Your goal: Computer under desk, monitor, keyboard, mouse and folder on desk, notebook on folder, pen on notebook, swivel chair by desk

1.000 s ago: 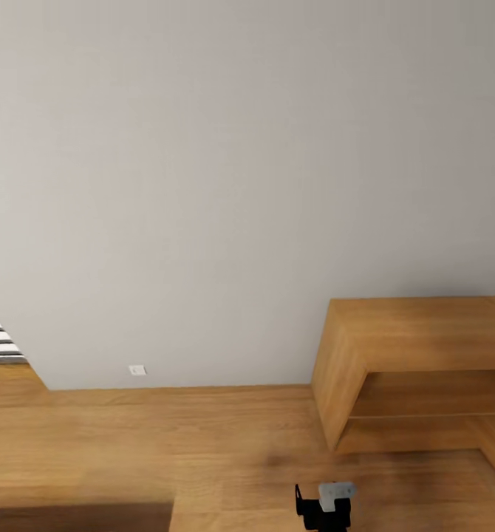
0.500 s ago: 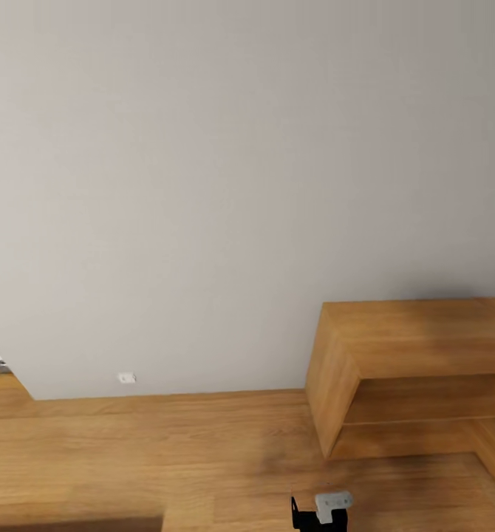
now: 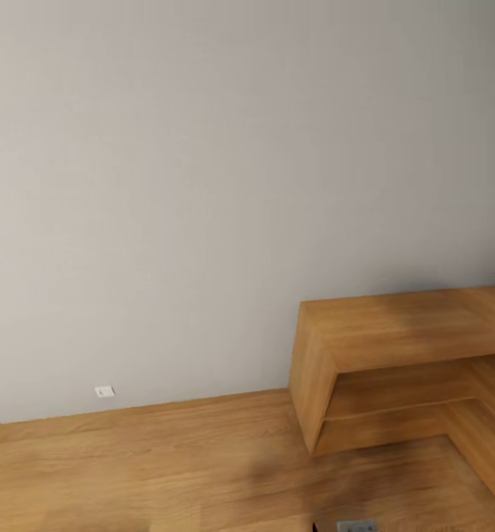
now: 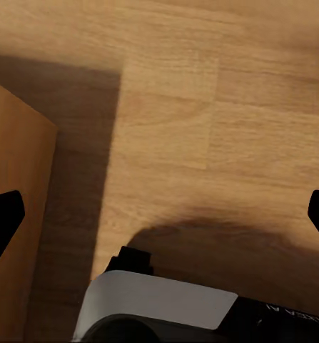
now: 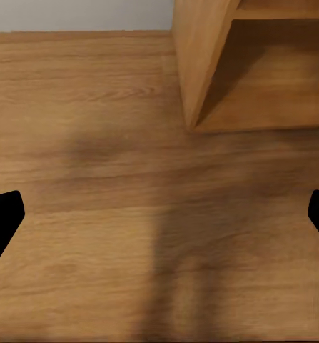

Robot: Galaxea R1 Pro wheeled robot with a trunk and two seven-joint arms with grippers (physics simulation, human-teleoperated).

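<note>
Desk location: I cannot tell from my feeds at this moment.

Head view: a plain pale grey wall [image 3: 203, 185] meets a light wooden plank floor [image 3: 144, 465]. A low open-fronted light wooden shelf unit [image 3: 395, 332] stands on the floor against the wall, at the right, with one shelf board visible inside. A small white wall socket [image 3: 104, 391] sits just above the floor line, well apart from the unit. A small grey-white piece of the robot [image 3: 357, 526] shows at the bottom edge.

Left gripper [image 4: 159, 214]: the black fingertips [image 4: 3, 218] stand at opposite edges of the left wrist view, so the jaws are spread wide with nothing between them. Below it I see bare floor, a wooden panel [image 4: 16, 179] to one side, and a white and black part of the robot's body [image 4: 159, 307] casting a shadow.

Right gripper [image 5: 159, 214]: fingertips [image 5: 2, 218] likewise far apart, nothing held. It hangs over bare floor, near the end corner of the shelf unit.
</note>
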